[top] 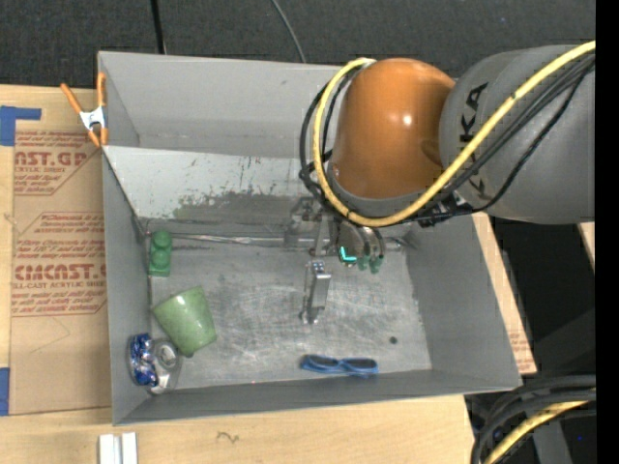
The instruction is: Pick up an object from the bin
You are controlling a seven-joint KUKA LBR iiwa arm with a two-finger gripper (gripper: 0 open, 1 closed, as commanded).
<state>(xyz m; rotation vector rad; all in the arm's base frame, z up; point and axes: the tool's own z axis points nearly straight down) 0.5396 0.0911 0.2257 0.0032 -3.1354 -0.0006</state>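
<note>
One hand hangs over the bin middle; its spread cannot be told.

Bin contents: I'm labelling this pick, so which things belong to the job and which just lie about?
Job: grey bin; arm over its bare middle; blue looped thing by the near wall, nearest to it.
Lying about: tipped green cup; small green block; crumpled blue-and-white thing, all at left.
</note>
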